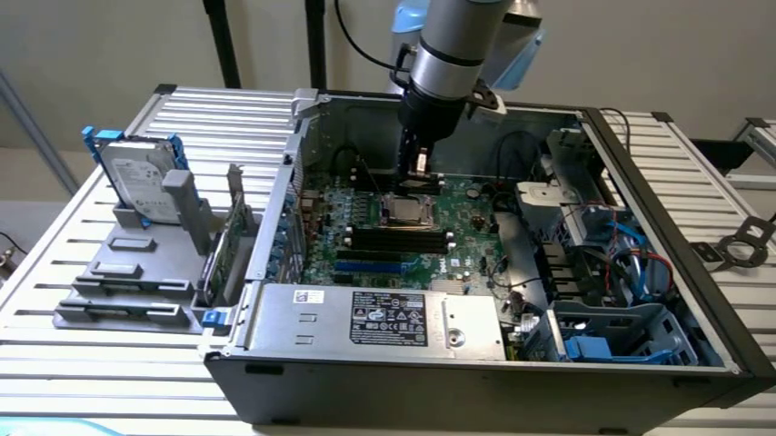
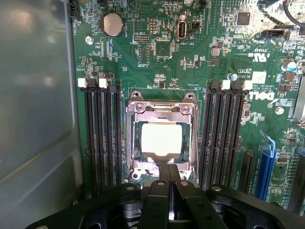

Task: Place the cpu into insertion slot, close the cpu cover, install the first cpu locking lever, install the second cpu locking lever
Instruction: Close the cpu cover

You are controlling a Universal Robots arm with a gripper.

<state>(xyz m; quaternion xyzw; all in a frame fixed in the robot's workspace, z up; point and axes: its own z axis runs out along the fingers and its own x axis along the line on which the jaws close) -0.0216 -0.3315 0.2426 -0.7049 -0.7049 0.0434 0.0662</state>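
One open computer case (image 1: pixel 485 381), walled all round, free room only from above. Inside, green board (image 2: pixel 157 71), with memory slots (image 2: pixel 102 138) crowding both sides of the socket (image 2: pixel 137 143). Silvery cover (image 2: pixel 162 107) lying flat over it, chip (image 2: pixel 162 139) seated in the window. Gripper (image 2: pixel 169 168) clenched on nothing, tips at the cover's edge, masking that edge; contact unclear. Locking levers hard to make out.

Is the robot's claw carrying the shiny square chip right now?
No, the cpu lies flat inside the cpu cover on the green board, and the shut gripper has nothing between its fingers.
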